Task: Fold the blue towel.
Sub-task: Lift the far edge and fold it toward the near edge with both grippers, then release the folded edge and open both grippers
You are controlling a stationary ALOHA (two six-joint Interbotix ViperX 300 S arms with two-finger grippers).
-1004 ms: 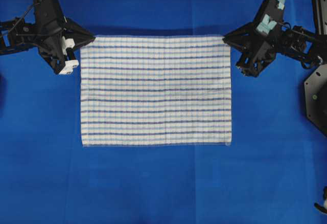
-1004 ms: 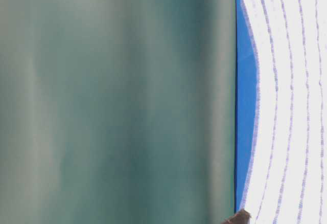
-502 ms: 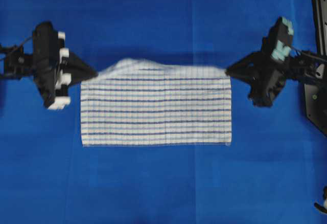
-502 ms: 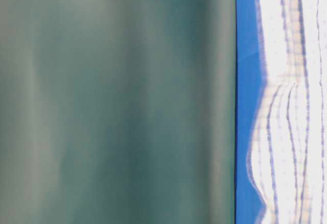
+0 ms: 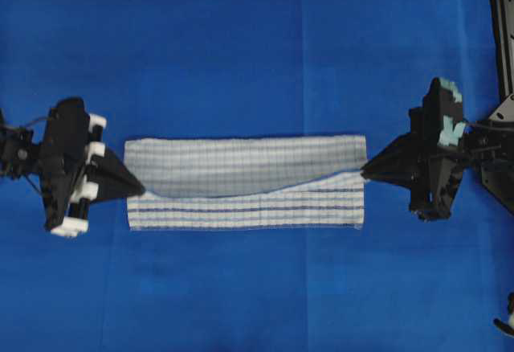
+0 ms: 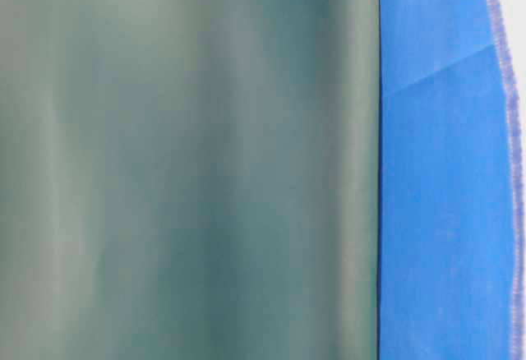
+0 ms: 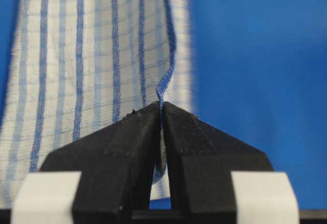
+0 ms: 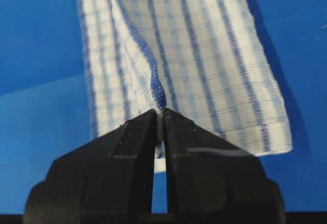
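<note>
The blue towel (image 5: 245, 182) lies with its long axis running straight from one pincer to the other; the left pincer (image 5: 138, 187) is clamped on its left corner and the right pincer (image 5: 366, 170) on its right corner; the carried edge sags between them, just short of the towel's near edge, where it probably belongs; each arm is equally near.

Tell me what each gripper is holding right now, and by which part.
Both hold the blue towel: left gripper and right gripper each pinch a corner of its lifted edge.
</note>
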